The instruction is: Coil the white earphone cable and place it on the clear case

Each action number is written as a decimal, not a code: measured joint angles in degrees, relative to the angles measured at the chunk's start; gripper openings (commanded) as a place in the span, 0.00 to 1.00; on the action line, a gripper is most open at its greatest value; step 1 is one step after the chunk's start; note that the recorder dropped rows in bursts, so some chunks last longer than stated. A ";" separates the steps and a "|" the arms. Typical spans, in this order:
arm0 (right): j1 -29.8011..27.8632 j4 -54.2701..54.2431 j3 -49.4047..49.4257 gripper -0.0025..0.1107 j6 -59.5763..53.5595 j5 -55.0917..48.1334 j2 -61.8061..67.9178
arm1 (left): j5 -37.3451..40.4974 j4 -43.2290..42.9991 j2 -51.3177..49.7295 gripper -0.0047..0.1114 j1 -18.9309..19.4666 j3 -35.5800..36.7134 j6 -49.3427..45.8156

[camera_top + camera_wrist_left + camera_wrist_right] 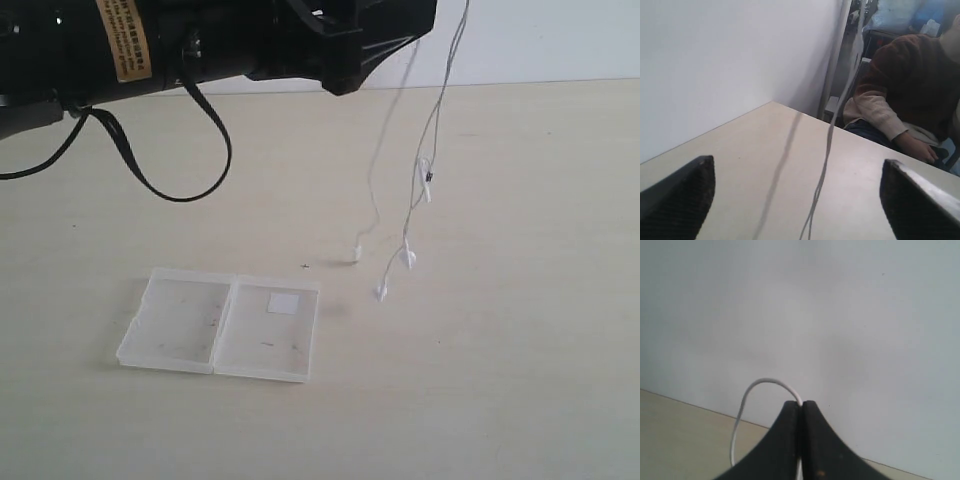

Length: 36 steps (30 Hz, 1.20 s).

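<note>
The left gripper (796, 172) hovers behind the clear case (180, 320), fingers spread wide and empty, probably ready to gather wire. The case lies opened flat, unobstructed. Right of the case, the white earphone cable (424, 168) dangles from the right gripper (802, 405), pinched tight, with its earbuds just above the table (520, 400).

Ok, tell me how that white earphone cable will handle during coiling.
Probably very floppy: the white earphone cable hangs limp in separate strands from the shut right gripper. Likely light and thin, so it may swing and slip from the pinch. Its earbuds, low near the table, could drag or snag.
</note>
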State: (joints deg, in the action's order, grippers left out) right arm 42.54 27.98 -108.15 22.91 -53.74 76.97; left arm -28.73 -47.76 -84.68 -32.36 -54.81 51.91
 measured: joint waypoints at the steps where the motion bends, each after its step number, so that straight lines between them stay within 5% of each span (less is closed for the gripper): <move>1: 0.00 0.25 1.43 0.02 0.00 0.86 -0.74 | 0.00 -0.04 0.00 0.77 -0.11 0.00 0.14; 16: 0.00 -2.49 9.91 0.02 1.34 8.46 -4.16 | 0.00 -7.04 -0.84 0.77 -4.78 0.00 -2.59; 36: 0.00 -6.49 9.91 0.02 1.44 8.58 -4.16 | 0.13 6.27 -9.45 0.77 -4.78 -3.33 -15.36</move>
State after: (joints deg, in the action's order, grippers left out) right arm 42.54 21.49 -98.25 24.35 -45.16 72.80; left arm -28.60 -41.48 -94.14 -37.14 -58.14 36.55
